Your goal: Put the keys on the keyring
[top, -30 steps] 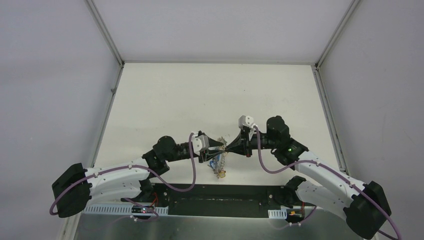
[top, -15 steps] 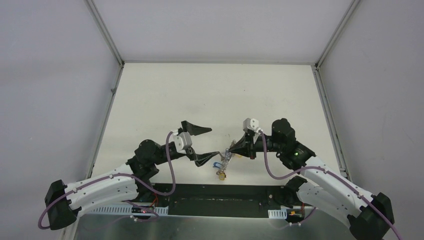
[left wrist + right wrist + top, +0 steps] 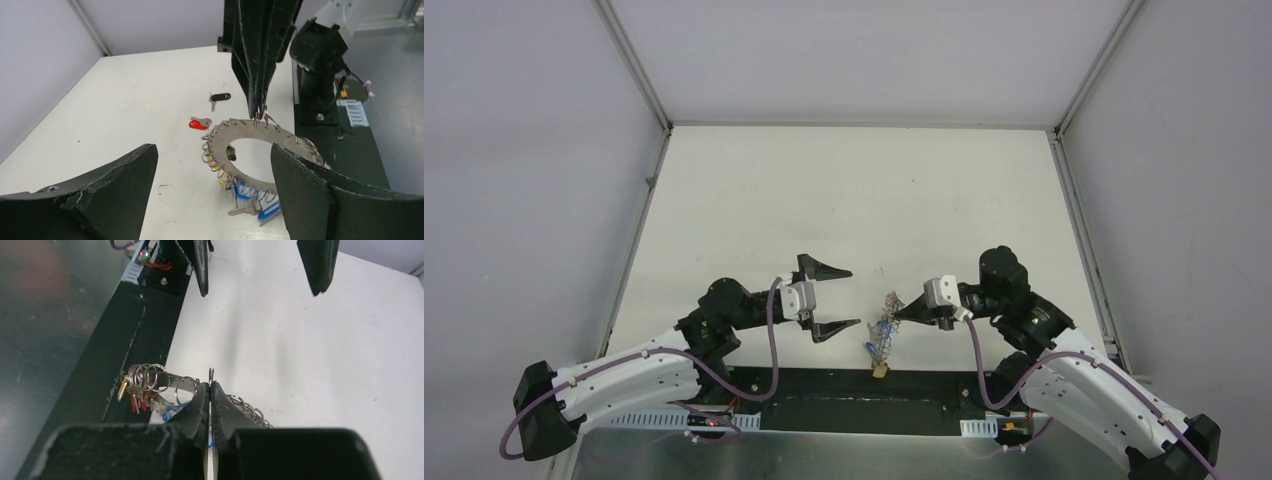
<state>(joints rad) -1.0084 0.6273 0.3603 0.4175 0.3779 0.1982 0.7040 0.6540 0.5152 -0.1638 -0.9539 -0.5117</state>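
Note:
The keyring [image 3: 883, 335], a flat silver ring fringed with small rings, keys and blue, red and yellow tags, hangs tilted near the table's front edge. My right gripper [image 3: 902, 312] is shut on a small ring at its upper rim, its tips [image 3: 210, 385] pinched over the keyring's band [image 3: 169, 378]. My left gripper [image 3: 852, 297] stands open just left of it, apart from it. In the left wrist view the keyring [image 3: 240, 131] lies ahead between that gripper's [image 3: 214, 150] spread fingers. Beyond it on the table lie a red-headed key [image 3: 198, 123] and a black-headed key [image 3: 220, 97].
A black base plate [image 3: 864, 400] runs along the near edge, directly below the hanging tags. The right arm's base [image 3: 320, 60] stands on it. Grey walls with metal rails [image 3: 639, 75] close in the white table [image 3: 844, 190] on three sides.
My left gripper has opened, let go of the keyring and drawn back to the left. The right arm has shifted right and nearer, carrying the keyring alone.

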